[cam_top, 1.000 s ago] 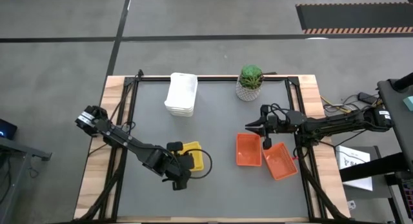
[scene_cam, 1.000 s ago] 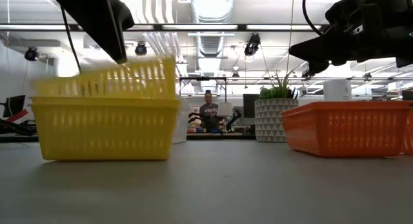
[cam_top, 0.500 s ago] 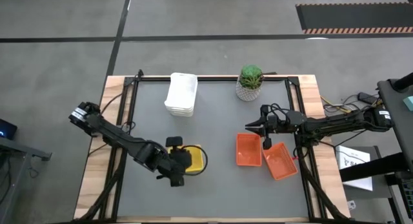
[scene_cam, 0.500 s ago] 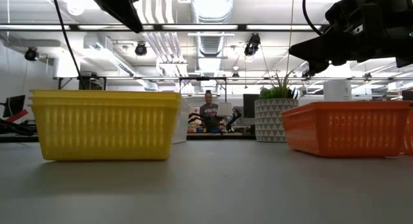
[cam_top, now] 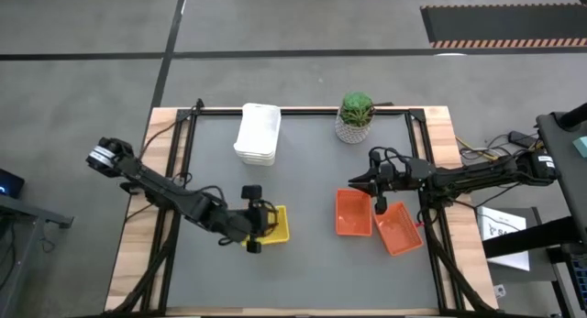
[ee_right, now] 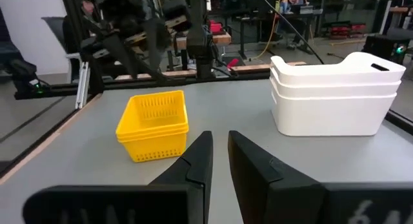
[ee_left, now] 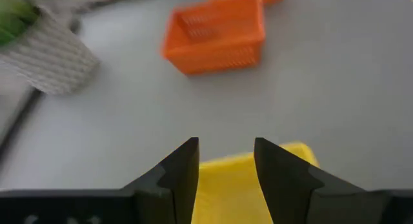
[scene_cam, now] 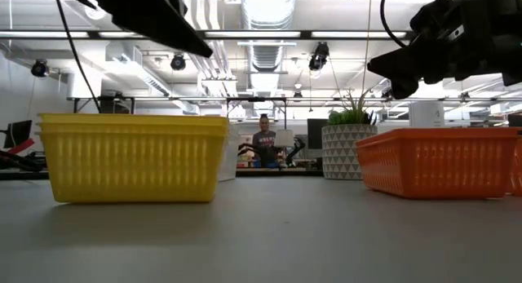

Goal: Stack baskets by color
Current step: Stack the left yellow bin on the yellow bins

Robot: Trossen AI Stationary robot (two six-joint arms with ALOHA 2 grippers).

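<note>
Looking straight down, the high view shows the left gripper (cam_top: 254,219) above the yellow baskets (cam_top: 274,224), its jaws parted and holding nothing; the white baskets (cam_top: 258,133) are stacked at the far edge of the tabletop (cam_top: 303,272), beside a potted plant (cam_top: 355,116). The right gripper (cam_top: 379,195) hovers over two orange baskets (cam_top: 353,213) lying side by side. In the low view, the yellow stack sits left, an orange basket right. The left wrist view shows parted jaws above the yellow rim. The right wrist view shows narrow-set jaws, empty, facing the yellow and white stacks.
</note>
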